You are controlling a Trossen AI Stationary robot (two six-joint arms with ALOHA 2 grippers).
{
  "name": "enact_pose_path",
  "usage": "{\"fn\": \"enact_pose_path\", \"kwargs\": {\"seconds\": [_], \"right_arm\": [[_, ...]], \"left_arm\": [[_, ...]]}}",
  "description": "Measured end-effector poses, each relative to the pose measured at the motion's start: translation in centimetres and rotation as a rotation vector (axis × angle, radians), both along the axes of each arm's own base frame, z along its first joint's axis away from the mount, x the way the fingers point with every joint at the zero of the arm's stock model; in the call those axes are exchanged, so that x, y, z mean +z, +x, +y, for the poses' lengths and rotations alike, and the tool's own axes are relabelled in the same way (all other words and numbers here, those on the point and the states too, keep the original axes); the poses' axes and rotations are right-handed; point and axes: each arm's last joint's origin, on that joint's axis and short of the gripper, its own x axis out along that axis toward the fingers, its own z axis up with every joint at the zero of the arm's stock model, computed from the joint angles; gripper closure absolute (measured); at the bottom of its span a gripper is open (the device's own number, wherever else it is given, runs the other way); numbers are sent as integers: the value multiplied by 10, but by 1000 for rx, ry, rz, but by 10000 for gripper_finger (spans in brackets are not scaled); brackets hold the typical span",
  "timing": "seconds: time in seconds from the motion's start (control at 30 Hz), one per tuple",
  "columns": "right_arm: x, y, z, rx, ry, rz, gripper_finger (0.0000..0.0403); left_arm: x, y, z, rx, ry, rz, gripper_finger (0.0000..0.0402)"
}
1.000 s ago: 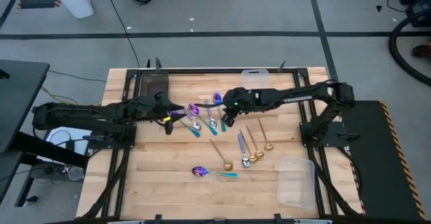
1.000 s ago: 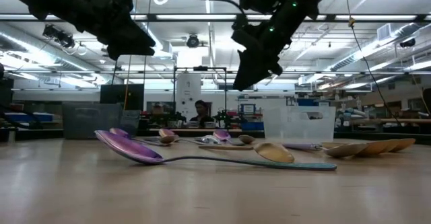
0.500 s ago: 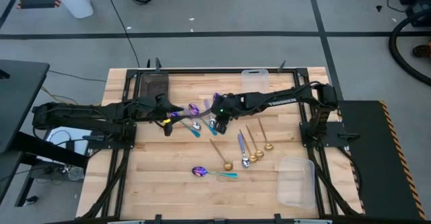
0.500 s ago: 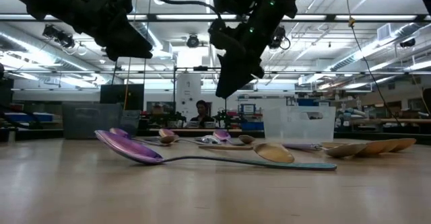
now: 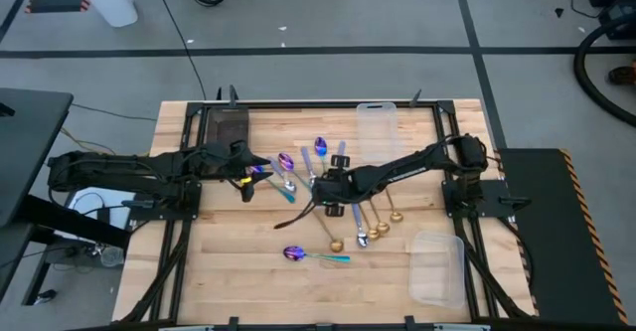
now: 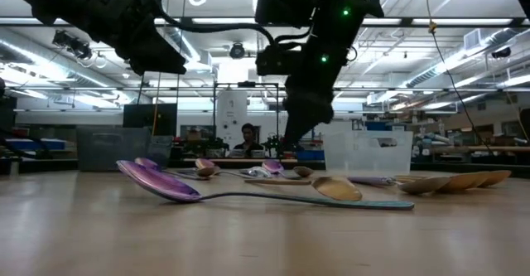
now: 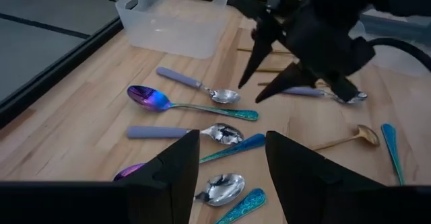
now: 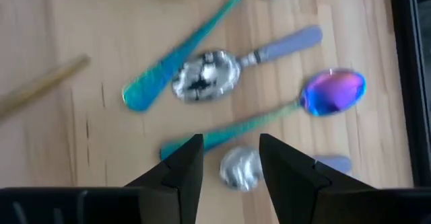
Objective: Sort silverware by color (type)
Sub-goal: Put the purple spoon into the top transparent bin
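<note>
Right wrist view: right gripper (image 8: pixel 231 158), fingers spread and empty, above a teal-handled spoon (image 8: pixel 269 115); the high view hides this gap.

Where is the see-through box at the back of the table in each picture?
High view: the clear bin sits at the table's far edge, right of the middle.
Low view: the bin is behind the spoons, right of centre.
Left wrist view: the bin is beyond the spoons.
Right wrist view: not in it.
Shared landmark: the open right gripper, above the spoons.
The left gripper waits on the left.
</note>
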Motion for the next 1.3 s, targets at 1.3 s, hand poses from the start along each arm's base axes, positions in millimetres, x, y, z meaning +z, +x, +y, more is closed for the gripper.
{"fn": "enact_pose_path", "kwargs": {"seconds": [1.3], "right_arm": [[-45,-1,-26,-96,-16,161,383]], "left_arm": [[-5,-4,0,-11,18,69,223]]}}
